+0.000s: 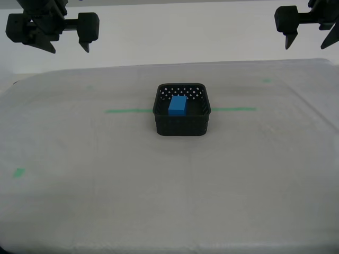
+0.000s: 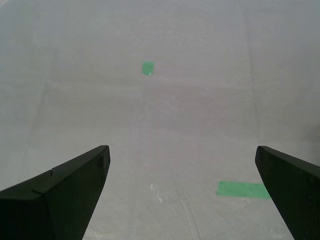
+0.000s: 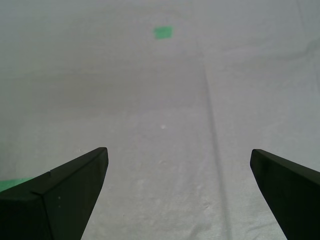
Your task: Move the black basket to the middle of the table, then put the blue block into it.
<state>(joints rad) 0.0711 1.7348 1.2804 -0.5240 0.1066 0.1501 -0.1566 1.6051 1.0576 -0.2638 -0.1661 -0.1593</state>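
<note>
Blue block [image 1: 177, 105] sits inside black basket [image 1: 181, 125] mid-table [image 1: 79, 201] on green tape line [image 1: 127, 111]; my first gripper [image 3: 178, 195] & my second gripper [image 2: 182, 192] both w/ jaws apart, nothing held.

Exterior view: a green tape line [image 1: 127, 110] runs along the 9-to-3 o'clock axis through the view's centre, visible as two segments, the other at 3 o'clock [image 1: 235, 109]. A small green mark [image 1: 19, 172] lies at 8 o'clock. Two fainter green marks sit at 10 o'clock [image 1: 89, 86] and 2 o'clock [image 1: 266, 80]. A plain pale wall [image 1: 180, 37] fills 12 o'clock. Second wrist view: one green square [image 2: 148, 67], one green strip [image 2: 240, 189]. First wrist view: two green patches [image 3: 162, 32].
</note>
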